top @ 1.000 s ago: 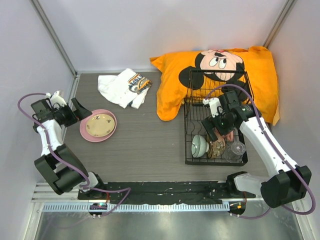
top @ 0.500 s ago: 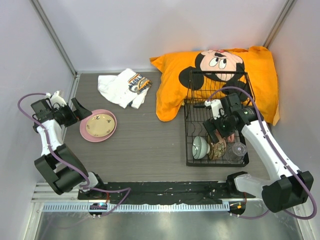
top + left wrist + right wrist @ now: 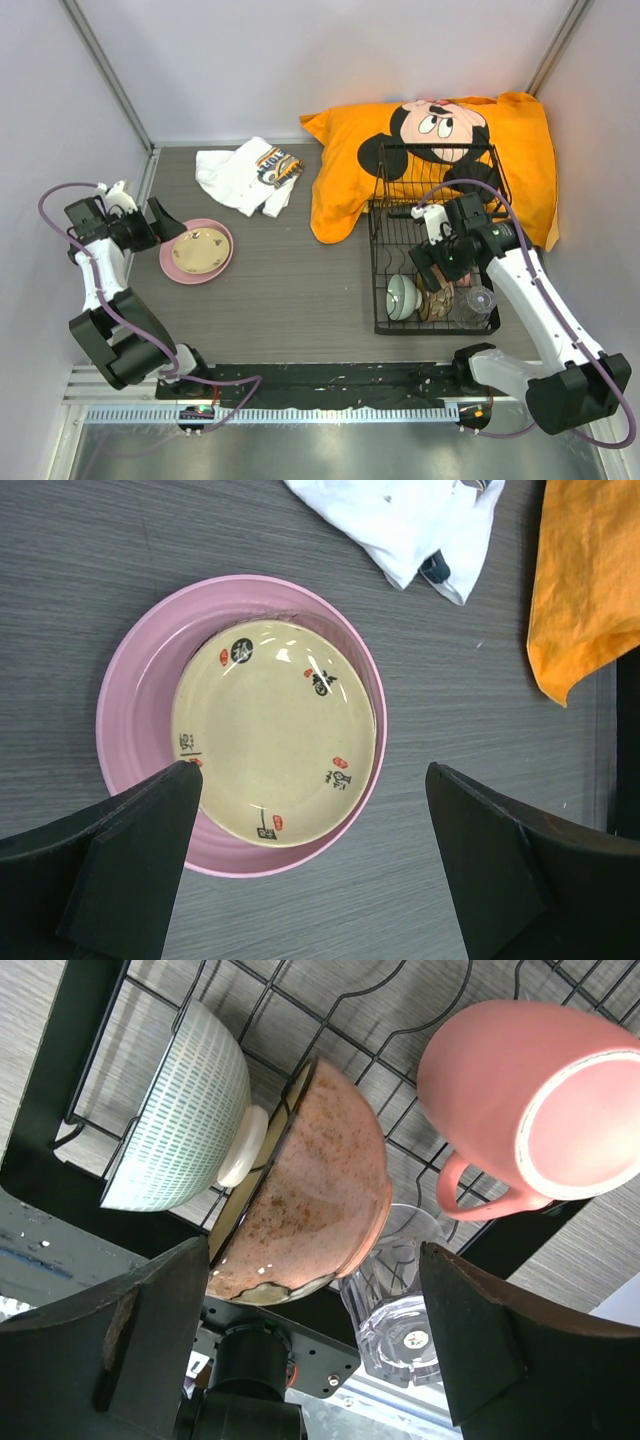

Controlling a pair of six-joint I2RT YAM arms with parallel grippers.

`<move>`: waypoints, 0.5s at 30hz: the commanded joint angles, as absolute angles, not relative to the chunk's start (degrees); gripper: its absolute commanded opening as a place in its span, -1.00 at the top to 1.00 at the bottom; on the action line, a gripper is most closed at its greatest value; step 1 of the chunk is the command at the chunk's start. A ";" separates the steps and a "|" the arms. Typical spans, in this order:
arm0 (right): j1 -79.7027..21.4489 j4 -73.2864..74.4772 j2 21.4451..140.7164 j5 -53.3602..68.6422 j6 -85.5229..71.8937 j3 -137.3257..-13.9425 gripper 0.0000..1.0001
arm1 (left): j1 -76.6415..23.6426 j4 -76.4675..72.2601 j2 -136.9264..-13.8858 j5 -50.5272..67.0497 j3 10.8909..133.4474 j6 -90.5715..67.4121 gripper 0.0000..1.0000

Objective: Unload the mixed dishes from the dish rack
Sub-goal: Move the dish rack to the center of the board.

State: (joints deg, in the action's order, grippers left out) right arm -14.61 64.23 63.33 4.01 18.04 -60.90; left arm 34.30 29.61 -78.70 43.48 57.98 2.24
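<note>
Behind the dish rack (image 3: 374,262), pillow (image 3: 345,150) (orange)

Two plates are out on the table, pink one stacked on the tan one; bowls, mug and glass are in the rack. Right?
Not quite: the tan plate lies on the pink plate, as the left wrist view shows. The rest holds.

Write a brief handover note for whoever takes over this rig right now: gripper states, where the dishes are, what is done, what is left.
Left gripper: open, empty, over the plates.
Right gripper: open, empty, over the brown bowl in the dish rack.
Done: tan plate sits in the pink plate on the table, left side.
Left: brown bowl, pale green bowl, pink mug, clear glass, all in the rack.
</note>
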 commanded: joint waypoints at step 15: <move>-14.33 67.68 56.26 12.66 20.30 -68.38 -0.82 | 15.33 41.40 -66.54 62.14 60.29 10.74 -0.99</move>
State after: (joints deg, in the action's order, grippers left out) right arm -14.50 68.25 58.11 10.22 19.49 -65.63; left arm 22.00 41.01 -71.31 57.67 58.37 13.67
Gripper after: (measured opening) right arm 0.906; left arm 0.996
